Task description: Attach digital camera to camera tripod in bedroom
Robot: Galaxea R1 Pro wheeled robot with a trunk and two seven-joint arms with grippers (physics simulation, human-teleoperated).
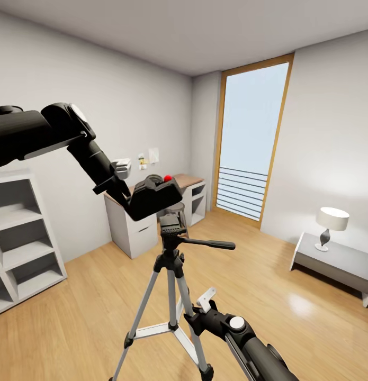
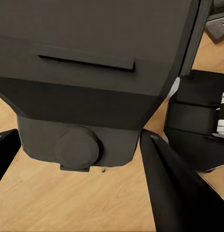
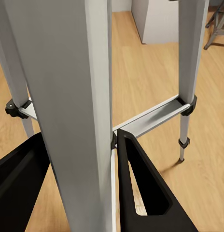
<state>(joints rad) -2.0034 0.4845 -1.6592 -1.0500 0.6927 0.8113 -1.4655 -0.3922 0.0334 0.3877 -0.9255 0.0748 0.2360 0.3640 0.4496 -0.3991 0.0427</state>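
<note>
**Camera held over the tripod head, a leg clamped below**

The left gripper (image 1: 132, 202) is clamped on the camera (image 1: 153, 197), its black fingers (image 2: 175, 188) pressed to either side of the dark body in the left wrist view. In the head view the camera hangs tilted just above the black head of the tripod (image 1: 171, 264), its red button on top; whether its underside touches the mounting plate cannot be told, since the camera's own bulk covers that spot. The left wrist view is so close that most of the camera is cut off — a raised bar and a round knob are all that can be read on it.

The right gripper (image 3: 78, 188) sits lower, its two fingers closed around one silver leg of the tripod; the leg's upper and lower ends run out of that picture. In the head view this gripper is in plain sight at the leg, and the right arm is cut off at the picture's lower edge.

The tripod stands on the wood floor (image 1: 258, 275) of the bedroom. Behind it — partly hidden by the camera — is a white desk (image 1: 132, 228). White shelves (image 1: 19, 243) are cut off at the left edge, and a lamp (image 1: 330, 222) stands on a low white table (image 1: 342, 262) to the right.
</note>
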